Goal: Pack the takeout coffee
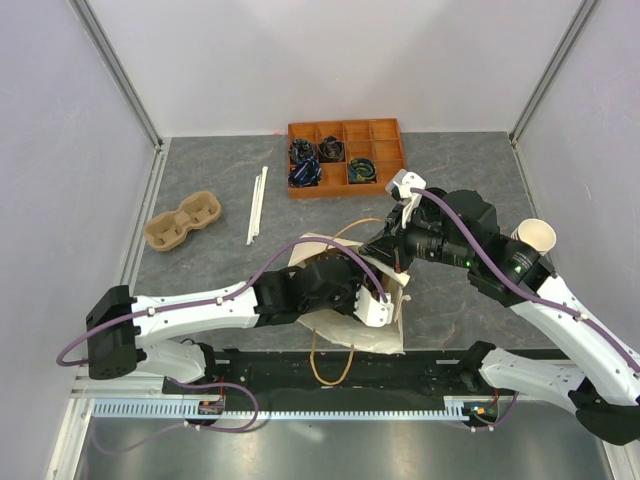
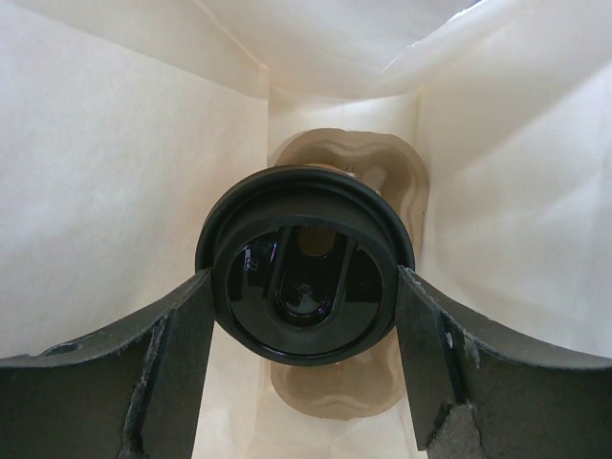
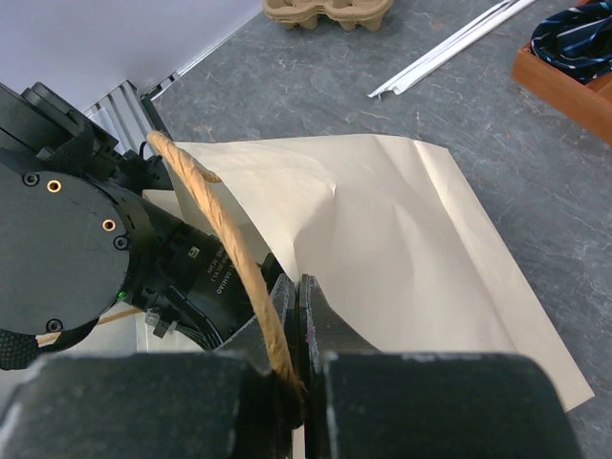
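The takeout coffee (image 2: 304, 251) sits deep inside the paper bag (image 3: 402, 220), seen lid-on from the left wrist: its round black lid fills the middle of the view, with cream bag walls on every side. Beneath it, on the bag's floor, lies a pulp carrier (image 2: 330, 400), and the cup is over its middle, between the two wells, though whether it rests on the carrier cannot be told.

The left gripper (image 2: 304, 287) reaches down into the bag with its jaws set wide, one finger (image 2: 182, 335) on each side of the lid and both appearing to press its rim – a grip on the cup by its lid.

The right gripper (image 3: 298, 316) has its jaws closed tight on the bag's paper rim (the twine handle (image 3: 229, 249) passes in front of them), holding up that side of the mouth.

On the table beyond lie a second carrier (image 1: 183, 220), two white straws (image 1: 257, 205) and an orange tray (image 1: 385, 130); a lidless cup (image 1: 537, 236) shows at the right.
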